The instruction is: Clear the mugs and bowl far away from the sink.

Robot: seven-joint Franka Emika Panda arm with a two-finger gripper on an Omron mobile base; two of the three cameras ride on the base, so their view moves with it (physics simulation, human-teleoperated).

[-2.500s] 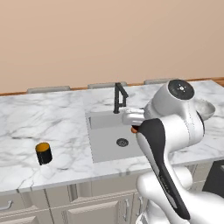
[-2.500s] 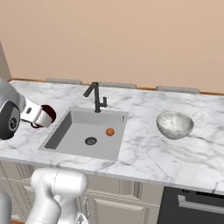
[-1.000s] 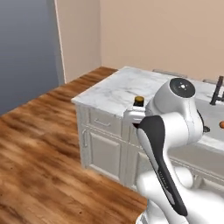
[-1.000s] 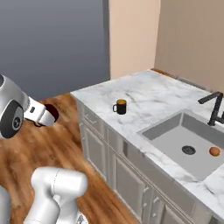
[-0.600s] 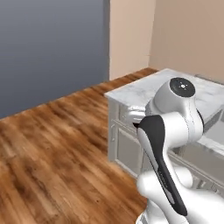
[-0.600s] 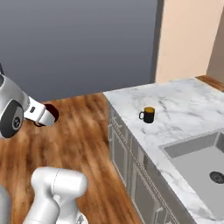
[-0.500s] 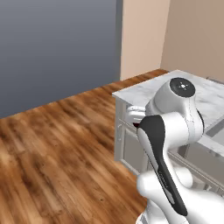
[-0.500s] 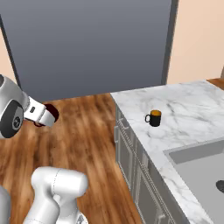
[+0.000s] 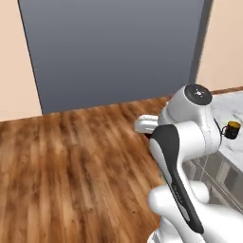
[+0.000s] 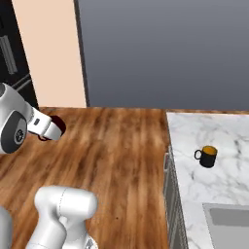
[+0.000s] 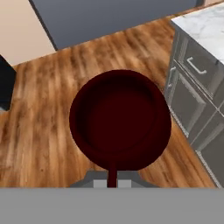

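My gripper (image 11: 113, 181) is shut on the handle of the dark red mug (image 11: 120, 120), whose round open mouth faces the hand camera. From the right base view the red mug (image 10: 58, 124) hangs at the end of the gripper (image 10: 50, 130) over the wooden floor, left of the counter. In the left base view a sliver of the red mug (image 9: 151, 136) shows under the hand. The black mug (image 10: 208, 156) with its orange inside stands upright on the marble counter (image 10: 194, 194); it is also the black mug (image 9: 232, 129) at the right edge. A corner of the sink (image 10: 227, 218) shows low right. The bowl is out of view.
Wooden floor (image 9: 71, 161) spreads ahead, ending at a large grey wall panel (image 9: 114, 47) with beige wall beside it. Grey cabinet fronts (image 11: 192, 100) with handles stand under the counter, to the right of the held mug. A dark tall unit (image 10: 12, 48) stands at far left.
The whole scene has swung as the base turned: counter and sink slid off to the right, floor and grey wall came into view. The red mug stays in the shut gripper.
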